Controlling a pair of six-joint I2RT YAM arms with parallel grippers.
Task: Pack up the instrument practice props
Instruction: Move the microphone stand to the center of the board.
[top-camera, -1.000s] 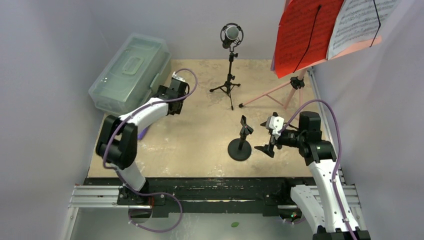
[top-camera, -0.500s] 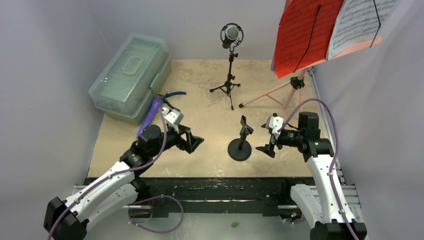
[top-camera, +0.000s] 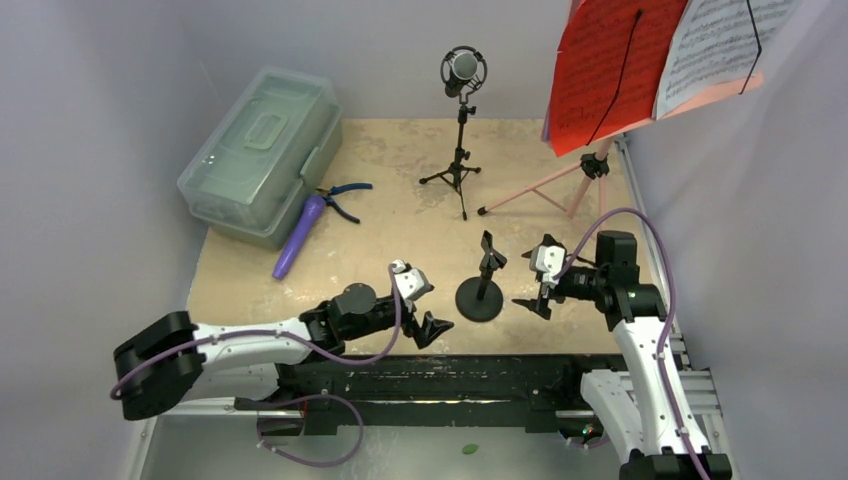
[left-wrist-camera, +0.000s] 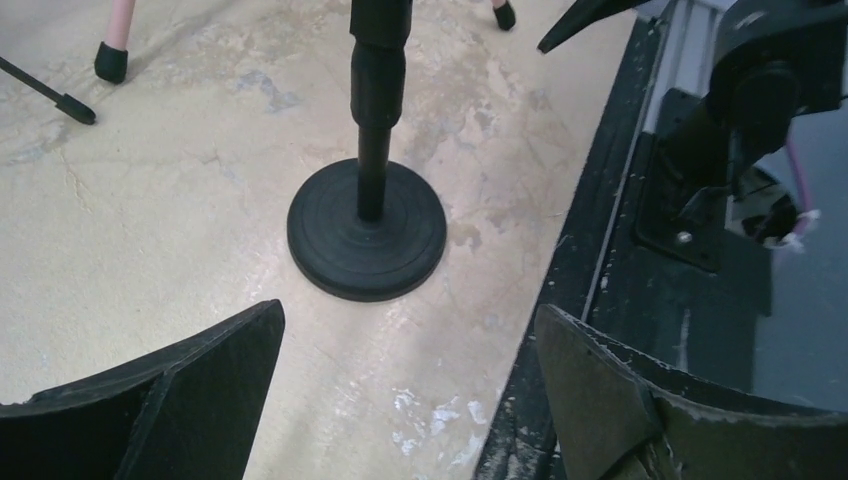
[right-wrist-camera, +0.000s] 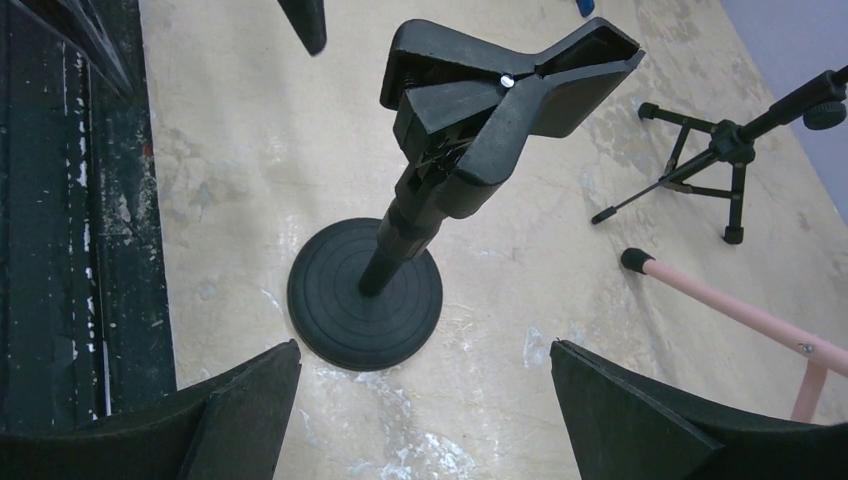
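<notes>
A black round-base stand (top-camera: 480, 292) with an empty clip stands at front centre. My left gripper (top-camera: 432, 330) hangs open just left of it, near the table's front edge; its base (left-wrist-camera: 366, 240) lies ahead of the empty jaws (left-wrist-camera: 408, 310). My right gripper (top-camera: 530, 285) is open on the stand's right side, with the clip (right-wrist-camera: 500, 100) above and ahead of its jaws (right-wrist-camera: 425, 347). A purple microphone (top-camera: 298, 236) lies by the case. A black-silver microphone (top-camera: 462, 68) sits on a black tripod (top-camera: 457, 172). The pink music rack (top-camera: 560, 180) carries a red page (top-camera: 605, 75) and a white page (top-camera: 720, 45).
A clear greenish case (top-camera: 262, 150) stands shut at the back left. Blue-handled pliers (top-camera: 345, 193) lie next to the purple microphone's head. A black rail (top-camera: 440, 375) runs along the table's front edge. Grey walls close in on all sides.
My left arm has swung from beside the case down to the front edge beside the round-base stand, uncovering the purple microphone and pliers. Its jaws have widened. The right arm has barely moved.
</notes>
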